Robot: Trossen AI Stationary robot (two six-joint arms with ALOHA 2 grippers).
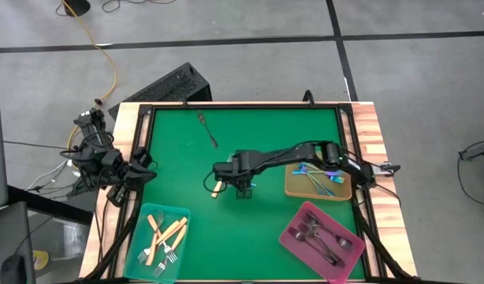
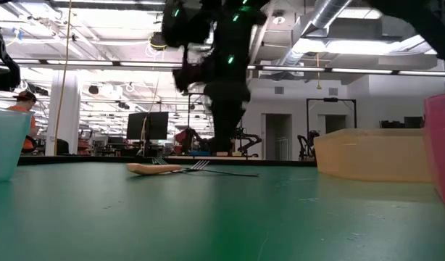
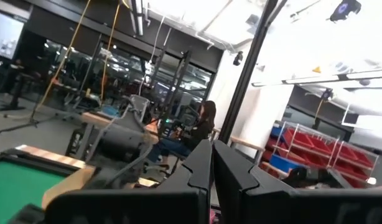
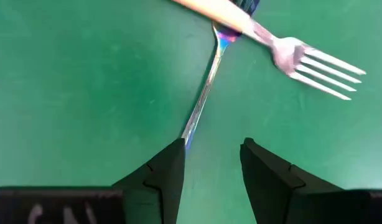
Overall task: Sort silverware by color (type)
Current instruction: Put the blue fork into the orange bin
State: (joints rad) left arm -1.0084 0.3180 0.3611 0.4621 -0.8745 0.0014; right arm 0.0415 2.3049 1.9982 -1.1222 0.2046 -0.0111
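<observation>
The right arm reaches in from the right edge toward the middle, wrist bent down, so the right gripper (image 4: 212, 163) hangs just above the surface, fingers (image 4: 169, 167) parted with nothing between them. The left arm sits folded at the left edge; the left gripper (image 3: 212, 163) points inward, fingers seemingly pressed together.

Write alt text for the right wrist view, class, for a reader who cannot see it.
The right gripper hangs open over the green mat, its two dark fingers either side of the handle end of an iridescent fork. A cream-handled fork lies across that fork's far end, tines pointing away.
</observation>
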